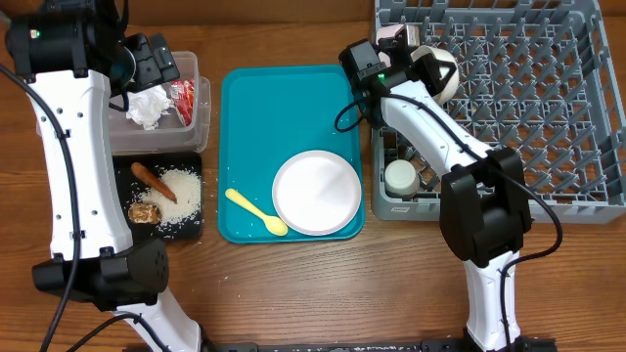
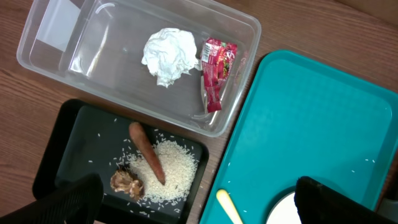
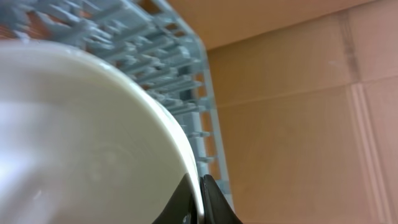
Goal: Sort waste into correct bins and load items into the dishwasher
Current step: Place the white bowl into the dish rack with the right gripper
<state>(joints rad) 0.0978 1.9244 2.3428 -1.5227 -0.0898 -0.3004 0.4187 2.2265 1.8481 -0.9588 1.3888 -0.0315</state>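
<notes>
My right gripper (image 1: pixel 419 66) is shut on the rim of a white bowl (image 1: pixel 442 74) and holds it over the back left of the grey dish rack (image 1: pixel 548 108). In the right wrist view the fingers (image 3: pixel 198 200) pinch the bowl's rim (image 3: pixel 93 143). A pale pink bowl (image 1: pixel 391 35) shows partly behind the arm. A small white cup (image 1: pixel 400 176) stands in the rack. My left gripper (image 1: pixel 149 61) is open and empty above the clear tub (image 2: pixel 50 37), which holds the napkin (image 2: pixel 168 55) and wrapper (image 2: pixel 216 71). The black tray (image 2: pixel 68 130) holds sausage (image 2: pixel 146 152), rice (image 2: pixel 177 171) and the crumbly lump (image 2: pixel 126 182).
The teal tray (image 1: pixel 284 108) lies in the middle with the round white plate (image 1: pixel 316 193) and the yellow spoon (image 1: pixel 256 211) on its front half. The rack fills the right side of the table. Both arm bases stand at the front edge.
</notes>
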